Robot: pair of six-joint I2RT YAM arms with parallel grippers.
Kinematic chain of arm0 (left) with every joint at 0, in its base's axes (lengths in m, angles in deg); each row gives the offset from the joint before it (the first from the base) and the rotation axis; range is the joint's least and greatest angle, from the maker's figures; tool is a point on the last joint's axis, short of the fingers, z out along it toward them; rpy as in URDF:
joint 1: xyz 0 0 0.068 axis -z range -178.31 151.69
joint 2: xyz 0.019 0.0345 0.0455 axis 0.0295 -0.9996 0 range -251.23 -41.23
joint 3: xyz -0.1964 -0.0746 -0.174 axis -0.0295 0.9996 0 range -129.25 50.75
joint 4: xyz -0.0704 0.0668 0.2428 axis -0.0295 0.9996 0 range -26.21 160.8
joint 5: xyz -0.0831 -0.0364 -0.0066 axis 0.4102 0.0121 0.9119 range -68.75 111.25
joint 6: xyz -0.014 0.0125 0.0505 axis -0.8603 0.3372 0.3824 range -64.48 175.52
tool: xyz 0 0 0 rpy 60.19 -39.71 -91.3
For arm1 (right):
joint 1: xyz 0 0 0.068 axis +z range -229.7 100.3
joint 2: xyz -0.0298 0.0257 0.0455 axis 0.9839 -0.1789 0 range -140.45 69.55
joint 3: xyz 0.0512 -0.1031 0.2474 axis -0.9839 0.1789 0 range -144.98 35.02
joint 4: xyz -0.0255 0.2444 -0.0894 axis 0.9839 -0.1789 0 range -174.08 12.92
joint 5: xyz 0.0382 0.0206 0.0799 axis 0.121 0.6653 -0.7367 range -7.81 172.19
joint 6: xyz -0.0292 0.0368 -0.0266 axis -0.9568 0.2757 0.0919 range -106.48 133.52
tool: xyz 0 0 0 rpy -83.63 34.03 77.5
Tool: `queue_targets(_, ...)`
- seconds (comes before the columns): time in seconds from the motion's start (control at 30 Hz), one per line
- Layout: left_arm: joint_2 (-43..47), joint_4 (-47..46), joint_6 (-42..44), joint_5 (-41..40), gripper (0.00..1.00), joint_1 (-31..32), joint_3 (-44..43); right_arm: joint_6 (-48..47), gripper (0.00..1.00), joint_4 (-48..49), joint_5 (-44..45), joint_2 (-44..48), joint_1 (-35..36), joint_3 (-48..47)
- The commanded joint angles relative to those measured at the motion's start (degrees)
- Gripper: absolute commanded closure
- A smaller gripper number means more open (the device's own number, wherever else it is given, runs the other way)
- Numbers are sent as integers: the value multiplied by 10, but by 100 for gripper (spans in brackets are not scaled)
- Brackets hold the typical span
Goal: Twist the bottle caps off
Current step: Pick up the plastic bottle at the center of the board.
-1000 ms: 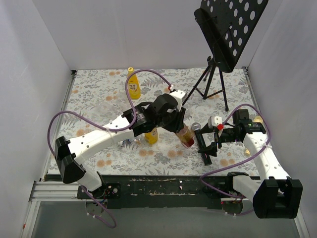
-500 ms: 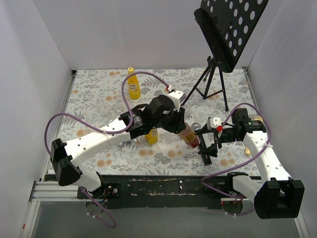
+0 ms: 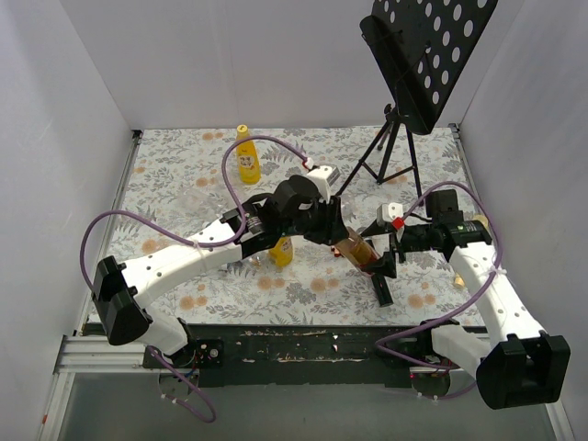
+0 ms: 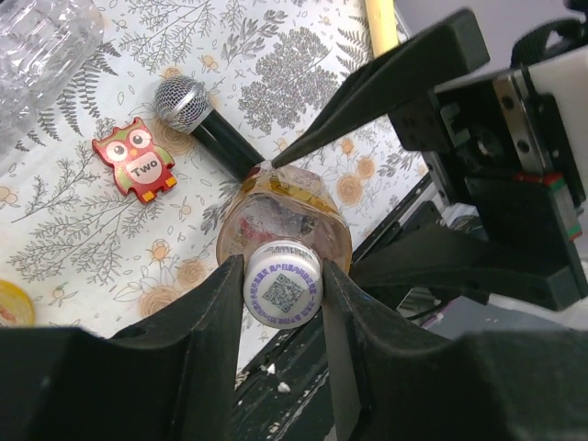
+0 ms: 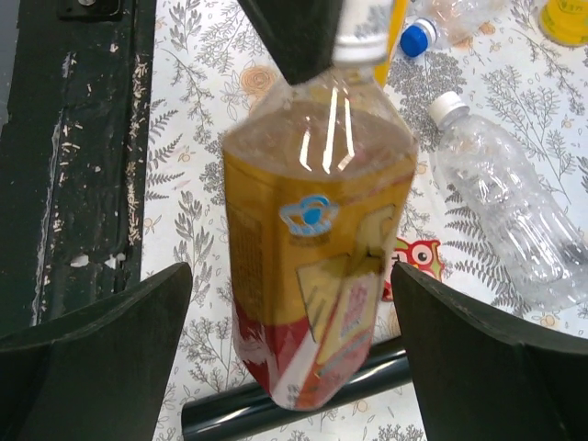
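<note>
Mid-counter, between the two arms, the brown bottle (image 3: 354, 250) with its red and yellow label hangs tilted, neck toward the left arm. Its base is clear of the counter (image 3: 184, 165). The left fingers (image 4: 216, 312) are clenched on its white cap (image 4: 283, 292), one on each side. The right fingers (image 5: 101, 340) are released and spread wide around the bottle's body, with a gap on each side in the right wrist view. A microphone (image 4: 197, 115) lies on the counter under the bottle, with a red owl tag (image 4: 136, 163) just beside it. A clear bottle (image 5: 501, 211) lies nearby, capped. One yellow bottle (image 3: 247, 158) stands upright, well apart at the far side.
</note>
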Motion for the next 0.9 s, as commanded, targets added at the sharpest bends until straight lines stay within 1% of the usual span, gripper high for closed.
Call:
queue_targets(0.0, 40, -38, -77, -11, 100, -20, 19, 100, 4, 77, 27, 16, 42, -3)
queue_targets(0.1, 48, -63, -118, -11, 100, -28, 36, 146, 5, 125, 66, 23, 65, 16)
queue_targets(0.13, 52, -72, -128, -29, 100, -29, 40, 159, 5, 146, 82, 30, 71, 23)
queue_targets(0.23, 50, -79, -156, -33, 100, -32, 42, 212, 5, 200, 132, 39, 85, 42)
queue_targets(0.47, 49, -98, -207, -45, 100, -32, 54, 277, 7, 267, 201, 33, 93, 53)
queue_targets(0.53, 50, -103, -212, -47, 100, -32, 57, 289, 9, 278, 212, 30, 95, 52)
queue_targets(0.63, 52, -104, -216, -53, 100, -32, 61, 293, 15, 278, 218, 26, 97, 49)
queue_targets(0.7, 54, -108, -220, -52, 100, -31, 64, 292, 22, 280, 216, 24, 99, 49)
queue_targets(0.73, 55, -110, -222, -51, 100, -32, 66, 291, 28, 280, 216, 23, 100, 49)
queue_targets(0.77, 55, -112, -222, -51, 100, -32, 67, 288, 37, 278, 211, 21, 101, 47)
queue_targets(0.8, 57, -112, -222, -52, 100, -32, 69, 283, 48, 271, 206, 19, 102, 43)
queue_targets(0.87, 63, -119, -222, -53, 100, -34, 74, 268, 68, 250, 200, 13, 101, 36)
